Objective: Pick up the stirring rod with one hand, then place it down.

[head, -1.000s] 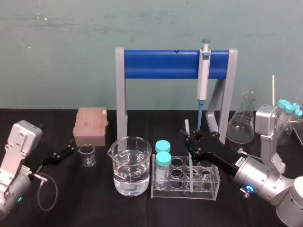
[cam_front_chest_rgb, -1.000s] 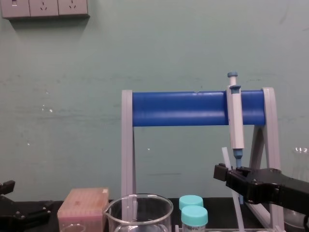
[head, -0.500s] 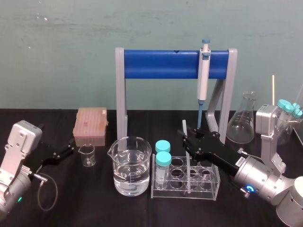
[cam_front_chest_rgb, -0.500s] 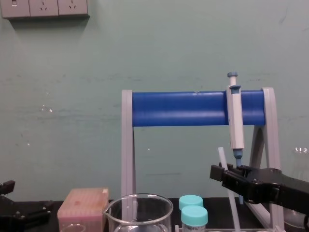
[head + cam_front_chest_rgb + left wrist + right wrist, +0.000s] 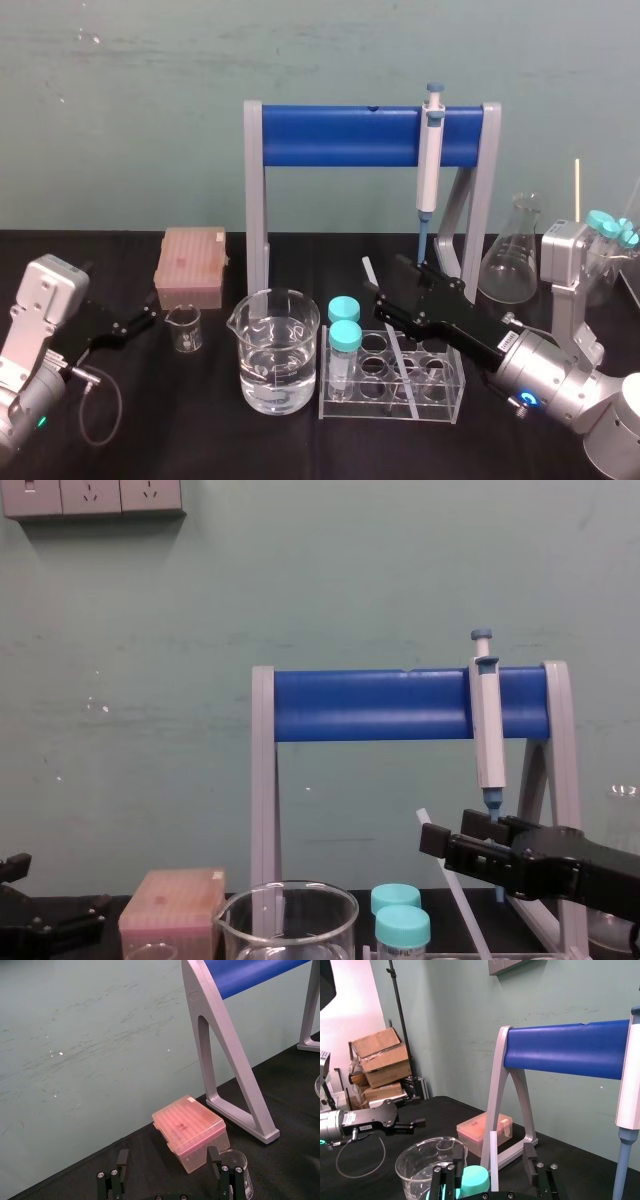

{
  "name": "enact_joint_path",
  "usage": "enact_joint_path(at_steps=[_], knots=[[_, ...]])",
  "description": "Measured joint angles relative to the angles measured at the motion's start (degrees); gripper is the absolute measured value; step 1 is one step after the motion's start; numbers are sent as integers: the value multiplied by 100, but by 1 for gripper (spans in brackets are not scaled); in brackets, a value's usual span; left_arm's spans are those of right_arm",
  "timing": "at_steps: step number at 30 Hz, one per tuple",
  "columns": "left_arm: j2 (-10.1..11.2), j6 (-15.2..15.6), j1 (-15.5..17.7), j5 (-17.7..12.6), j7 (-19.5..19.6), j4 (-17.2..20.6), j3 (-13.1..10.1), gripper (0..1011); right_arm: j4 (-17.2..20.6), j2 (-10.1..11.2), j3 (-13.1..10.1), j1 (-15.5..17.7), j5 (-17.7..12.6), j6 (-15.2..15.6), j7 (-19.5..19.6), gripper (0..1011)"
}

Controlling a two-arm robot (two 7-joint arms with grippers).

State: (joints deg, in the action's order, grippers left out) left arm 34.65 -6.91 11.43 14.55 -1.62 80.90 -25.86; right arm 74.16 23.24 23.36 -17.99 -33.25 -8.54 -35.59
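Note:
The stirring rod [image 5: 370,272] is thin and translucent white. Its lower end stands in the clear test tube rack [image 5: 440,395] and its top leans to the left. My right gripper [image 5: 392,288] is open around the rod's upper part. In the right wrist view the stirring rod [image 5: 493,1160] rises free between the spread fingers [image 5: 530,1160], touching neither. The chest view shows the rod [image 5: 455,895] slanting below the right gripper [image 5: 445,835]. My left gripper [image 5: 130,322] rests open on the table at the far left, near a small beaker [image 5: 184,328].
A water-filled beaker [image 5: 278,350] and two teal-capped tubes [image 5: 344,325] stand left of the rod. A blue-barred stand [image 5: 370,135] holds a pipette [image 5: 432,160] behind. A pink tip box [image 5: 190,265] sits back left and a conical flask [image 5: 515,260] at the right.
My right gripper has opened and let go of the stirring rod. The rod's top has tipped over to the left while its lower end stays in the rack.

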Motion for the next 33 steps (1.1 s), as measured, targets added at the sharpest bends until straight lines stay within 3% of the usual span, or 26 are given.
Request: enact_joint_path(at_steps=[5,9,10,12,14,19,25,33], knots=[[0,0,0,0,0,0,0,1000,11,-7,-33,7,-1,-9,38,861],[0,0,0,0,0,0,0,1000,135,-47,-294,66,41,-138,463,956],[0,1,0,0,0,0,0,1000,193,-70,-434,109,136,-225,731,997],[0,0,0,0,0,0,0,1000,255,-89,-571,169,285,-295,1101,1003],[0,0,0,0,0,0,0,1000,327,-119,-758,263,523,-264,1706,1003],[0,0,0,0,0,0,0,1000,324,-250,-1129,478,865,426,3047,1003],[0,0,0,0,0,0,0,1000,113,-365,-1291,529,853,962,3348,1003],[0,0,0,0,0,0,0,1000,81,-372,-1296,525,840,1002,3335,1003]])
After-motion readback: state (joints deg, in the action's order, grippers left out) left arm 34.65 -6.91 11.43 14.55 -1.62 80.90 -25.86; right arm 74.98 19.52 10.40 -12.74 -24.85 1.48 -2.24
